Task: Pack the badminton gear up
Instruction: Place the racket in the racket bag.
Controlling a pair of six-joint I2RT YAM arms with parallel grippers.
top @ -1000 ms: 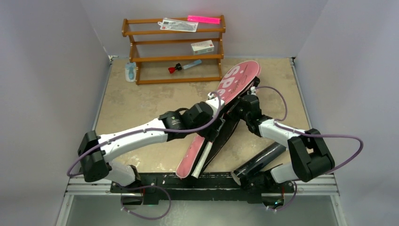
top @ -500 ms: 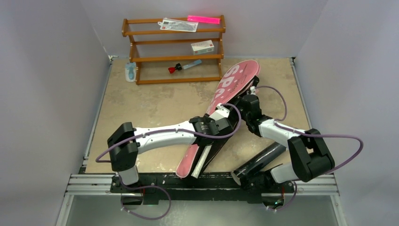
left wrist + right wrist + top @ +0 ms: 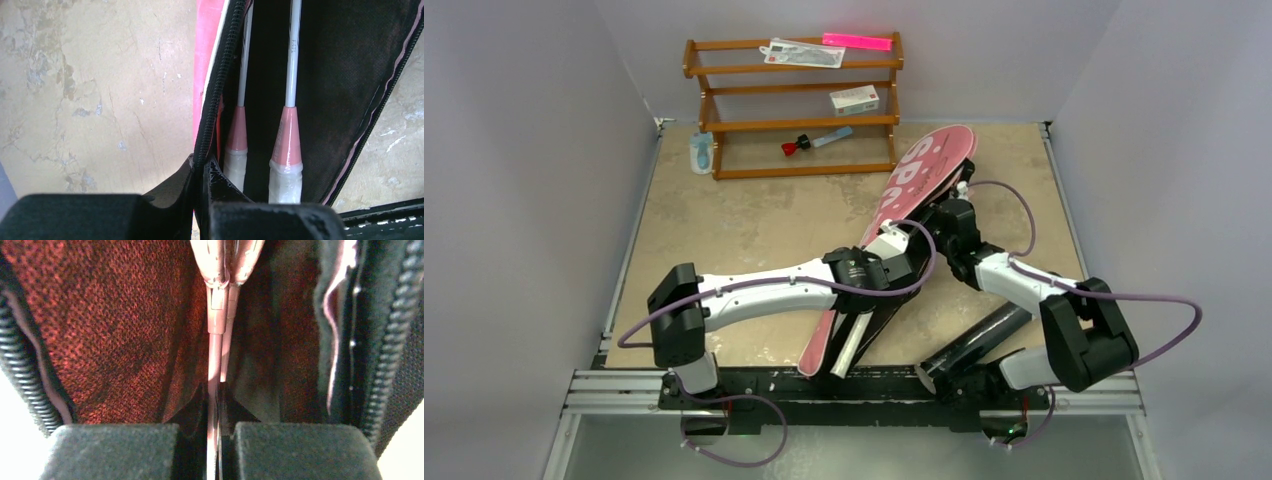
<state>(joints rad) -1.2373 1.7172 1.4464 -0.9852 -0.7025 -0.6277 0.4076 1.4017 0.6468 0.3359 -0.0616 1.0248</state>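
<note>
Racket bag [image 3: 921, 175] lying diagonally on table [image 3: 724, 220], near edge toward far-right corner. Left jaws clenching its zipper edge [image 3: 220, 85] at handle end; right jaws pinching racket shaft [image 3: 215, 355] inside, farther up. Open seam running away along bag's axis.

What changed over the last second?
The left arm swung back along the pink bag, nearer its base, and the left fingers closed on the bag's zipper edge. Unchanged: right fingers clamped on the racket shafts, the bag, the black tube.
</note>
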